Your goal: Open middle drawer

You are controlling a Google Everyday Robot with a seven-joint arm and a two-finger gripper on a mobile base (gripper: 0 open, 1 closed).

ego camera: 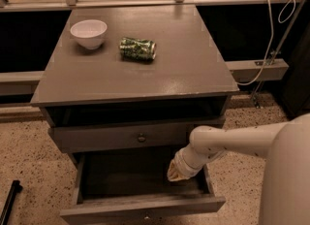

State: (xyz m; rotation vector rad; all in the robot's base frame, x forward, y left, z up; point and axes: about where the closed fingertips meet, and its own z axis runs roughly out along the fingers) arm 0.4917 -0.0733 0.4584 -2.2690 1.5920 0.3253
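Grey middle drawer pulled out, front cut off; hand inside.

- A grey worktop carries a white bowl toward 10 o'clock, with a green can lying on its side just at the bowl's 3 o'clock.
- A closed drawer with a round knob sits under the top.
- Below it, the middle drawer stands pulled out, its dark box showing.
- The tool points down into that box at its 3 o'clock side, on a white arm reaching in from 3 o'clock.
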